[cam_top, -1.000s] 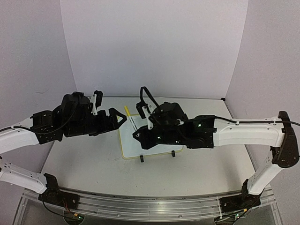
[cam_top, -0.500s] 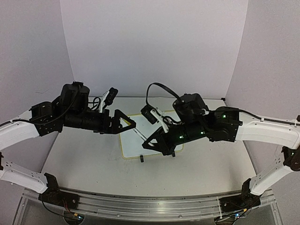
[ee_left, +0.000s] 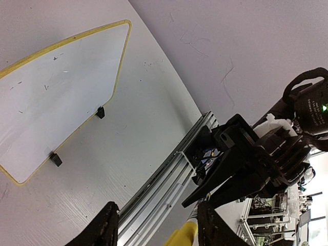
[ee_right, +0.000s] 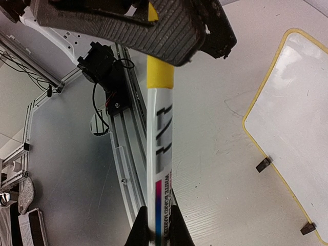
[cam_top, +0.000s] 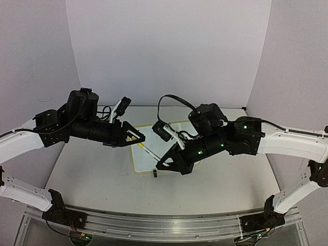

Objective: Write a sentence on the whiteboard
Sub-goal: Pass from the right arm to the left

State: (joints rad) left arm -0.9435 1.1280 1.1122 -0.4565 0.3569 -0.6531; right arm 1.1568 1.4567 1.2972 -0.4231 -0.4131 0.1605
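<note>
The whiteboard (cam_top: 143,165), white with a pale yellow rim, lies flat on the table; it also shows in the left wrist view (ee_left: 61,97) and the right wrist view (ee_right: 300,113). The sentence is out of view; its face carries only tiny specks. My right gripper (cam_top: 165,163) (ee_right: 156,218) is shut on a white marker (ee_right: 160,154) (cam_top: 149,151), held in the air above the board's left part. The marker's yellow cap (ee_right: 160,77) (ee_left: 182,236) sits between the fingers of my left gripper (cam_top: 136,137) (ee_left: 156,212), touching one finger, with a gap to the other.
Two black clip feet (ee_left: 101,112) (ee_left: 56,160) stand on the whiteboard's near edge. An aluminium rail (cam_top: 154,225) runs along the table's front edge, with cables below it. Pale walls close the table at the back and sides.
My right gripper has swung the marker's capped end toward the left arm. My left gripper has moved in around the cap.
</note>
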